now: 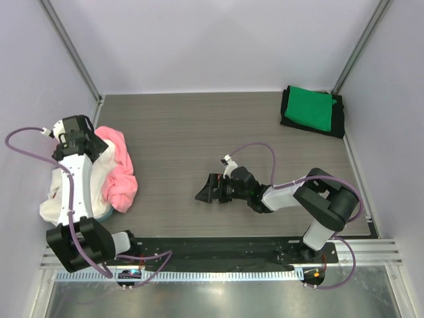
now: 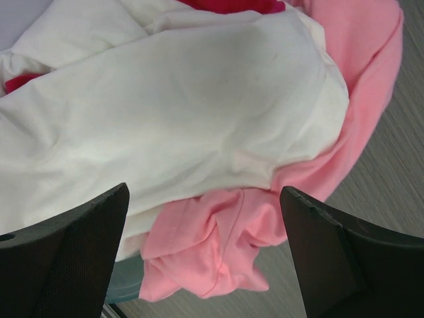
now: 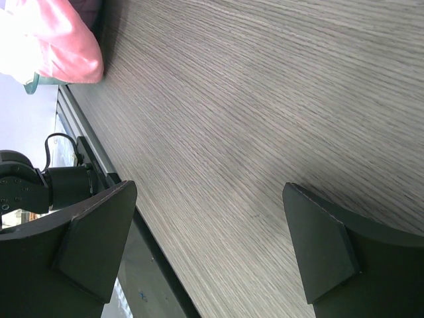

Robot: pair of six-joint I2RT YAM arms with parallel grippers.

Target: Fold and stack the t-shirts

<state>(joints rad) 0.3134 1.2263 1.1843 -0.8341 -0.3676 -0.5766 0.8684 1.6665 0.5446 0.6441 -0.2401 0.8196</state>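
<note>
both claws spread wide, nothing gripped

the left gripper [image 2: 204,193] hangs just above the heap with its jaws wide apart. the white t-shirt [image 2: 165,112] lies under it, the light pink t-shirt [image 2: 218,245] bunches between its fingers, and a crimson t-shirt [image 2: 232,5] peeks out beyond. the right gripper [image 3: 209,192], equally wide, hovers low over the wood-grain table [image 3: 265,99]. well apart from it, the green t-shirt [image 1: 310,108] lies folded on the black t-shirt [image 1: 338,120] in the far right corner. pale walls [image 1: 212,40] enclose three sides, and tabletop stretches between the claws.

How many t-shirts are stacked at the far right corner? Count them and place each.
2: the green t-shirt on top, the black t-shirt beneath it. Others may hide underneath.
</note>
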